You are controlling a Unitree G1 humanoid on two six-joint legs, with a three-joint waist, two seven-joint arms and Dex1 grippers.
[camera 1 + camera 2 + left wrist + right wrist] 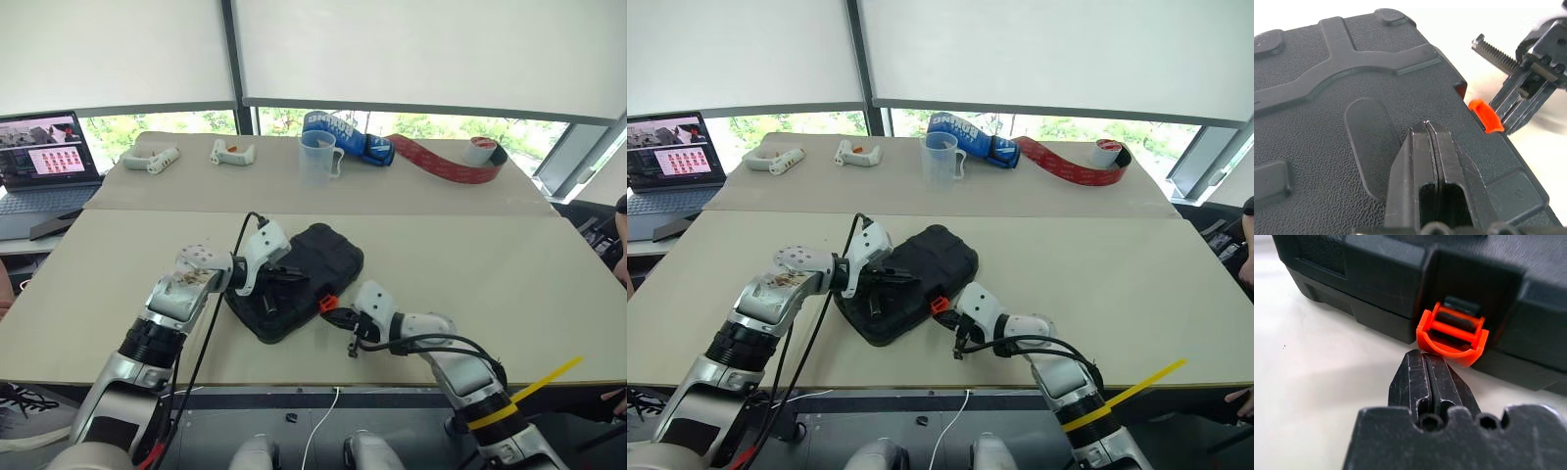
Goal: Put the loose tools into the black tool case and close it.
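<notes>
The black tool case (328, 255) lies on the near table with its lid down, and its small orange latch (1452, 333) faces the front edge. My left gripper (1426, 125) is shut, its tips resting on the textured lid (1327, 122). My right gripper (1425, 355) is also shut, holding nothing, with its tips right at the underside of the latch (327, 303), which is tilted outward. In the left wrist view the right gripper (1508, 115) stands beside the latch (1487, 115). The loose tools are out of view.
On the far table stand a clear measuring cup (319, 155), a blue packet (345, 137), a big red tape (451, 163) partly unrolled, and two white handles (152, 158) (233, 152). A laptop (44, 166) sits open at far left.
</notes>
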